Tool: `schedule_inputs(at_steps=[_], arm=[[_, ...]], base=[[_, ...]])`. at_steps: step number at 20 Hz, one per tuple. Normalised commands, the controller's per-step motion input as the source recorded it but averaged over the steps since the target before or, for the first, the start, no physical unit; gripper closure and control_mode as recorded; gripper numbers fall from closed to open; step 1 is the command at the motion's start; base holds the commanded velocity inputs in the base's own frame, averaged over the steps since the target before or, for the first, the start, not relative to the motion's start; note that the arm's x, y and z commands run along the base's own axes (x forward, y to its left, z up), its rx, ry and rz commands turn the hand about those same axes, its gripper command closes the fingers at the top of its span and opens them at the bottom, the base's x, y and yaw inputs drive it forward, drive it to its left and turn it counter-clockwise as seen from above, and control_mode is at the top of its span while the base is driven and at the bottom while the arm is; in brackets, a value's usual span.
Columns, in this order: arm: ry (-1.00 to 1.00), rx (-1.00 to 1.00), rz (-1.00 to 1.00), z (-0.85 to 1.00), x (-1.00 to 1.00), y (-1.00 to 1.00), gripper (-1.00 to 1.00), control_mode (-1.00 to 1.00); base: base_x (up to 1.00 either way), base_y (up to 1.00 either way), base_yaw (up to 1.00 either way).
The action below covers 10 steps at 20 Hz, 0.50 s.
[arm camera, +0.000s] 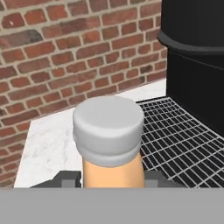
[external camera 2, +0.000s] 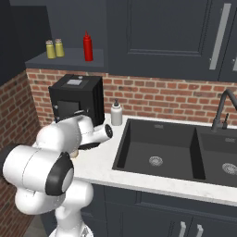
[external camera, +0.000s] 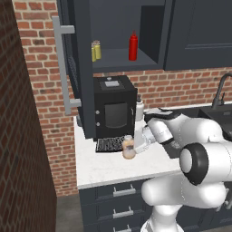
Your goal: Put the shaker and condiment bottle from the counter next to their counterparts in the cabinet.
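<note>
The condiment bottle (external camera: pixel 128 147), squat and peach-orange with a grey cap, stands upright on the white counter (external camera: pixel 104 171) in front of the coffee machine's drip grid. My gripper (external camera: pixel 134 148) reaches in from the right and is shut on it. In the hand view the bottle (arm camera: pixel 108 127) rises between my gripper (arm camera: pixel 112 177), a dark fingertip (arm camera: pixel 65 178) pressed to each side. In the open cabinet (external camera: pixel 118 60) two yellow grey-capped shakers (external camera: pixel 95 50) stand side by side, and I cannot tell the shaker from its twin. The red squeeze bottle (external camera: pixel 132 46) stands to their right.
A black coffee machine (external camera: pixel 114 108) stands right behind the bottle, its wire grid (arm camera: pixel 179 140) beside it. The cabinet door (external camera: pixel 76 68) hangs open to the left with a long grey handle (external camera: pixel 61 68). A soap dispenser (external camera 2: pixel 116 113) and a dark sink (external camera 2: pixel 157 148) lie to the right.
</note>
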Motion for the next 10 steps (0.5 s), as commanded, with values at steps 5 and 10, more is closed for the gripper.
schedule_inputs(at_steps=[5,10], arm=[[0.0,0.0,-0.18,0.53,-0.18,0.0,1.0,-1.0],[0.0,0.0,-0.15,0.53,-0.36,0.0,1.0,-1.0]], base=[[0.0,0.0,0.0],[0.0,0.0,0.0]])
